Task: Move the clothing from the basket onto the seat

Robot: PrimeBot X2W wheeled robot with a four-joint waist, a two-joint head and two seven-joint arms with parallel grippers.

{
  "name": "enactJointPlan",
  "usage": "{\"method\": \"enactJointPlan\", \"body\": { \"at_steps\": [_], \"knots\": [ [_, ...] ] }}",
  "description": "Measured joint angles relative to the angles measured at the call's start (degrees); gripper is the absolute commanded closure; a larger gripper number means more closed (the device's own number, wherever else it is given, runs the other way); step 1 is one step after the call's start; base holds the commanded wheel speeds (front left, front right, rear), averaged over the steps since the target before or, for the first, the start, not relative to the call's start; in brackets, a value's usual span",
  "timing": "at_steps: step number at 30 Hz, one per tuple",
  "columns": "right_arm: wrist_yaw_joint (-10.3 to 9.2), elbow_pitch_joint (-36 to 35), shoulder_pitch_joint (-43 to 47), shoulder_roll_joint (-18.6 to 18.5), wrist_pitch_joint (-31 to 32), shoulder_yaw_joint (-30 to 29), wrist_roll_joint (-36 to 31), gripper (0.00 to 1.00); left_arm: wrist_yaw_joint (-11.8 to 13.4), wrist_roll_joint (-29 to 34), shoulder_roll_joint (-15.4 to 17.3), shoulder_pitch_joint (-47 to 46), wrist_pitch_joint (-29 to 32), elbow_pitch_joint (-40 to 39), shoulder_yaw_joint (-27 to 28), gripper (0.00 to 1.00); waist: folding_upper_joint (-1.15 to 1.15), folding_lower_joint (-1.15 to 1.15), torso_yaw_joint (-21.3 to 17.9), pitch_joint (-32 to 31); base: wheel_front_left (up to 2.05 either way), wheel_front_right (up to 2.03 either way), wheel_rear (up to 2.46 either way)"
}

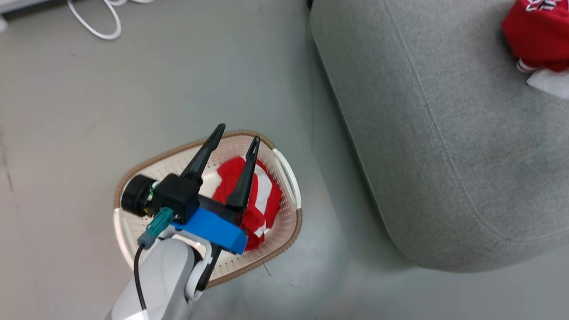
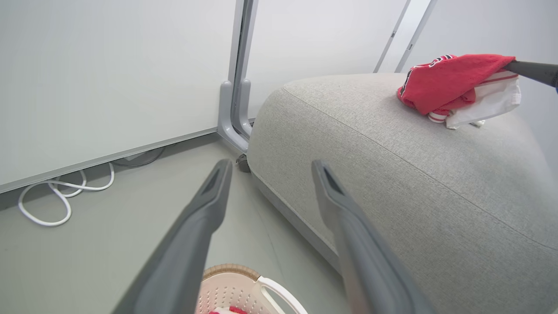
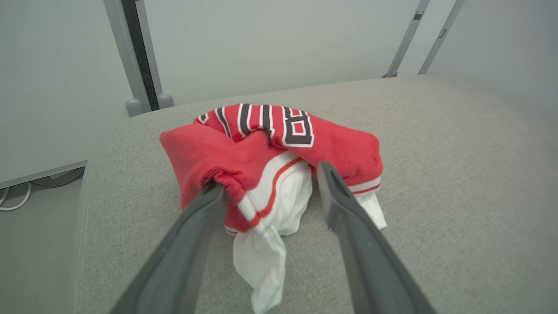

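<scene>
The cream basket stands on the floor beside the grey seat. Red shorts with white bands lie crumpled inside it. My left gripper hovers open above the basket with nothing between its fingers; the left wrist view shows that gripper over the basket's rim. A red jersey with black-and-white lettering rests bunched on the seat. My right gripper is open, its fingers astride the jersey's near edge. The jersey sits at the seat's far right.
A white cable loops on the grey floor by the wall. A metal post stands at the corner behind the seat. The basket sits close to the seat's rounded front edge.
</scene>
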Motion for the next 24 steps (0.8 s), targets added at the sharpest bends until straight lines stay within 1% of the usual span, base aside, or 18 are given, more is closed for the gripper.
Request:
{"method": "enactJointPlan", "body": {
  "at_steps": [6,10,14,19,24],
  "knots": [
    [0.0,-7.49,8.37,1.66,1.52,-1.23,-1.18,0.0,-0.48,0.12,-2.58,5.69,-0.01,0.87,5.22,0.0,0.0,0.0,2.45,-6.25,0.0,0.0,0.0],
    [0.0,-13.88,14.54,5.19,2.59,-2.09,-3.01,0.0,-0.68,0.54,-4.09,9.27,0.0,1.24,9.1,0.0,0.0,0.0,4.08,-10.51,0.0,0.0,0.0],
    [0.0,-20.56,21.06,8.43,4.03,-2.14,-4.99,0.0,-1.02,1.41,-5.2,12.18,-0.01,1.88,11.77,0.0,0.0,-0.01,5.79,-14.65,0.0,0.0,0.0],
    [0.0,-29.27,28.2,12.25,5.59,-1.71,-6.81,0.0,-1.33,2.31,-5.77,14.55,-0.01,2.27,15.08,0.0,0.0,-0.01,8.32,-18.85,0.0,0.0,0.0],
    [0.0,-36.34,35.29,15.64,6.71,-2.19,-8.04,0.0,-1.51,3.21,-6.11,16.23,-0.01,3.24,17.41,0.0,0.0,-0.01,11.45,-22.21,0.0,0.0,0.0]
  ]
}}
